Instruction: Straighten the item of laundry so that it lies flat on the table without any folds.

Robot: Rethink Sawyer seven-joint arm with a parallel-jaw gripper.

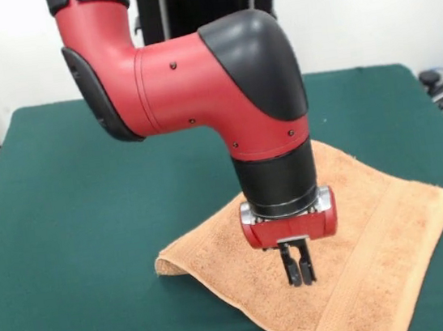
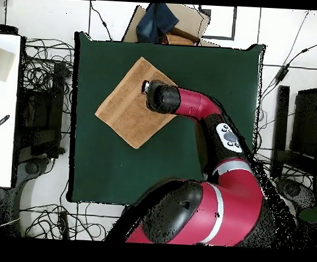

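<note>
Towel (image 1: 354, 238) lies directly beneath the gripper (image 1: 298, 272) — that is the relation the next move turns on. In the front view the jaws hang straight down over the cloth's middle, their two dark tips drawn nearly together with only a sliver between them and nothing held; whether the tips touch the terry or stop just above it I cannot tell. The towel sits diamond-wise on the tabletop (image 1: 72, 209), corners pointing toward the table's edges, one corner running off the picture's bottom. Its trouble spot is the corner at picture-left (image 1: 169, 264), where the edge lifts and curls under into a small rolled lip; the woven band stripe (image 1: 363, 261) runs along the hem on the opposite, picture-right side, which lies flat. So the fold lies sideways from the jaws, toward picture-left and a little farther from the camera, and a straightening pull would likely have to travel outward along that diagonal. The overhead view shows the whole outline: a near-square cloth (image 2: 126, 111) turned against the table's sides, in the half of the green tabletop (image 2: 106, 166) away from the base, the arm's wrist (image 2: 164, 98) covering one corner. It hides the jaws altogether, and the curled lip does not read there — only the front view gives height.
</note>
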